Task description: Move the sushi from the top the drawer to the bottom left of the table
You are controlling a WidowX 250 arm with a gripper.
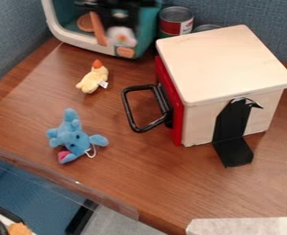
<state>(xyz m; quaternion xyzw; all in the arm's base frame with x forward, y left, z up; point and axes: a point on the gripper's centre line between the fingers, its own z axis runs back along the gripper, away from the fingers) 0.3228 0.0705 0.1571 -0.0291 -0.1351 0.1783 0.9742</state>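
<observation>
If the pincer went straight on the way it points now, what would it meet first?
Probably the table top, below the pincer. Depth is unclear there, so it might meet the teal box instead.

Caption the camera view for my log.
Blue plush toy and yellow plush bird on a brown wooden table, beside a pale wooden drawer box with red front and black handle.

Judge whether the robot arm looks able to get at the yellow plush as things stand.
Probably yes: the yellow plush lies uncovered on the table, apart from the blue plush and the black drawer handle. The teal box behind might crowd an approach from that side.
</observation>
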